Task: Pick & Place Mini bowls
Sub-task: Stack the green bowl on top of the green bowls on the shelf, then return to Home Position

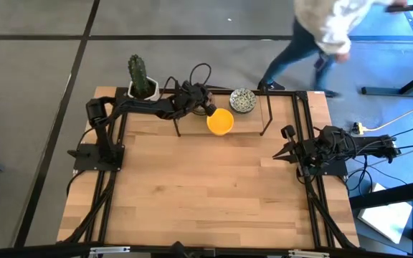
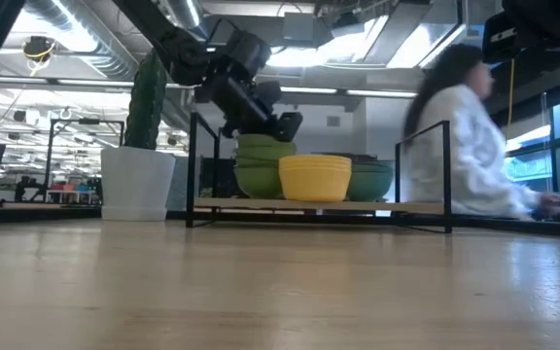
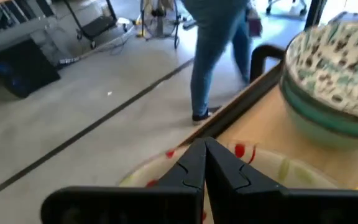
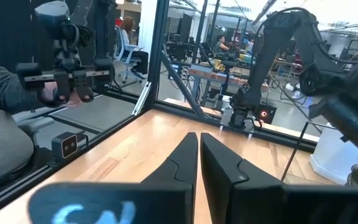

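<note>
Wooden desk (image 1: 214, 186). At far left corner, green cactus (image 1: 138, 69) upright in white pot (image 1: 143, 90). Low black rack (image 1: 264, 107) along far edge. Beyond desk, on grey floor (image 1: 34, 79), person (image 1: 321, 29) in white top and jeans.

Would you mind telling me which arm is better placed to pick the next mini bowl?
Probably the left: its end effector is at the bowls on the rack, while the right end effector waits at the table's edge.

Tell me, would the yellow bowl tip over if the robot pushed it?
Probably not: the yellow bowl looks wide and low, so it should slide on the rack. It looks smooth, maybe slippery for a pincer. Its rigid look suggests it could chip if dropped.
</note>
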Available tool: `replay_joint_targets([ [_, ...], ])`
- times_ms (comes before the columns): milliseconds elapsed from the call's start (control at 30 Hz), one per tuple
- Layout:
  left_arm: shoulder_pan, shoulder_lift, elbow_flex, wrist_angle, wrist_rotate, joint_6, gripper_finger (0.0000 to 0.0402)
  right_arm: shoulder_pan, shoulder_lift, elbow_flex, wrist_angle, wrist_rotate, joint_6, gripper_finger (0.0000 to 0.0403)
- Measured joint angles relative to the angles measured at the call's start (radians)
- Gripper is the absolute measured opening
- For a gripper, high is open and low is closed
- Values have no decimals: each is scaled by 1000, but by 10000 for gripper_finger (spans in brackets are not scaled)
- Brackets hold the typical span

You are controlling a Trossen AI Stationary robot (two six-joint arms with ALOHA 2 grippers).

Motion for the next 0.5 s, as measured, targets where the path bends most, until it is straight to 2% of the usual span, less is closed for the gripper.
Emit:
replay_joint_targets([
  [200,-24,-20,0,16,7,49,2,0,0,0,0,0,-1,22],
  [333,-90,-46,1,19,43,92,1,0,0,0,0,0,-1,22],
  [400,-134,-46,1,10,11,113,2,0,0,0,0,0,0,22],
  [500,-185,-46,1,-46,-108,122,2,0,0,0,-3,-1,2,22],
])
